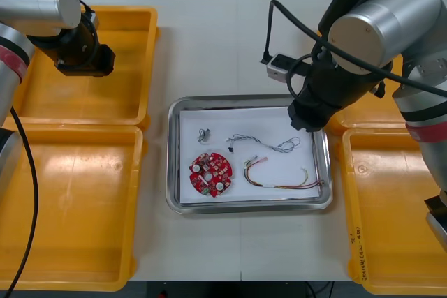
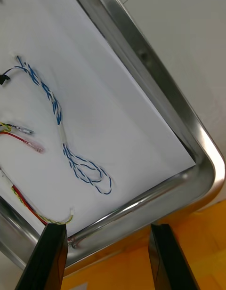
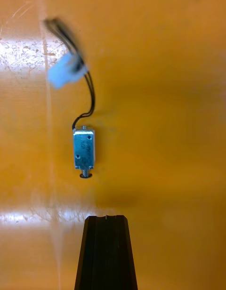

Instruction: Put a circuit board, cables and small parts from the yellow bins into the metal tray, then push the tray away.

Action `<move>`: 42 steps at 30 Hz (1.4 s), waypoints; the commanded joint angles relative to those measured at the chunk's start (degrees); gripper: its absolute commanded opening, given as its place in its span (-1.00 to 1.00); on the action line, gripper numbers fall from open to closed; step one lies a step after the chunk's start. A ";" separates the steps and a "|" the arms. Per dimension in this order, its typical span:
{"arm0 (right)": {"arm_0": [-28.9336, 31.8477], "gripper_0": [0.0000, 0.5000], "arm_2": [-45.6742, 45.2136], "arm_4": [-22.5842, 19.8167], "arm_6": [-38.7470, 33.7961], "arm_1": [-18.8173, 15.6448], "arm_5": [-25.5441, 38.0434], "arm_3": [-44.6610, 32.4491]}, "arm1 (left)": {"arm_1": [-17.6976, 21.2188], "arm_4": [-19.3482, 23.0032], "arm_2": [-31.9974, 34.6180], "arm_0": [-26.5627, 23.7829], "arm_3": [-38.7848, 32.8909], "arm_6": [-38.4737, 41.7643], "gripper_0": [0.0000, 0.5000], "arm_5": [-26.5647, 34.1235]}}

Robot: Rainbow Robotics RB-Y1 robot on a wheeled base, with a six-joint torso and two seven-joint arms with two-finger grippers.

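Observation:
The metal tray, white inside, sits at the table's middle. In it lie a round red circuit board, a small metal part, a twisted blue and white cable and a red and yellow cable. My right gripper hangs open over the tray's right rim, close to the blue and white cable. My left gripper is shut on nothing above the far left bin. Just beyond its fingertips lies a small metal part with black wires and a white plug.
A second yellow bin lies at the near left and another at the near right. The right arm covers most of the far right bin. Bare table runs beyond the tray's far edge.

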 commanded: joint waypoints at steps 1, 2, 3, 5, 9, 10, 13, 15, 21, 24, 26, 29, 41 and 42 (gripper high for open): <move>-4.84 1.00 -4.02 -1.12 -8.15 0.61 0.66 -1.33 | 2.91 -0.99 3.26 -2.37 -4.59 -6.65 -1.00 3.77; -5.10 1.00 -4.28 -1.12 -8.94 0.52 0.66 -1.60 | 3.08 -1.08 3.44 -2.46 -5.03 -6.65 -1.00 4.12; -5.28 1.00 -4.81 -1.12 -10.61 0.34 0.66 -2.04 | 3.35 -1.25 3.96 -2.37 -6.00 -6.74 -1.00 5.09; -5.54 1.00 -5.42 -1.29 -13.07 -0.18 0.66 -2.65 | 3.61 -1.43 4.93 -2.46 -7.14 -6.83 -1.00 6.67; -5.54 1.00 -6.12 -1.91 -19.13 -2.03 0.66 -4.41 | 4.14 -2.13 6.07 -2.46 -9.86 -6.92 -1.00 10.10; -5.54 1.00 -6.21 -2.17 -21.15 -2.73 0.66 -4.76 | 4.14 -2.31 6.25 -2.46 -10.39 -6.92 -1.00 10.89; -5.54 1.00 -6.65 -2.79 -25.99 -4.23 0.66 -4.85 | 4.40 -2.57 6.78 -2.46 -11.62 -6.92 -1.00 12.74; -5.54 1.00 -7.18 -3.05 -28.45 -5.11 0.66 -4.85 | 4.58 -2.66 7.13 -2.46 -11.97 -7.01 -1.00 13.70; -5.54 1.00 -11.05 -3.58 -33.90 -8.01 0.66 -4.32 | 4.75 -3.19 8.36 -2.46 -13.38 -6.92 -1.00 16.69; -5.10 1.00 -12.72 -4.46 -33.90 -10.29 0.66 -3.09 | 4.84 -3.45 9.33 -2.55 -13.64 -6.92 -1.00 17.04; -4.40 1.00 -13.68 -4.90 -33.99 -11.43 0.66 -2.83 | 4.84 -3.63 9.24 -2.73 -13.73 -6.83 -1.00 16.78; -3.34 1.00 -15.00 -5.77 -34.16 -12.75 0.66 -2.83 | 4.84 -3.71 9.24 -2.73 -13.73 -6.74 -1.00 16.25; 5.27 1.00 -24.58 -11.14 -34.87 -18.91 0.66 -6.43 | 4.23 -2.83 6.78 -2.99 -11.01 -5.69 -1.00 8.08; 5.71 1.00 -24.76 -10.87 -34.87 -19.08 0.66 -6.78 | 4.14 -2.75 6.78 -3.16 -10.48 -5.69 -1.00 7.46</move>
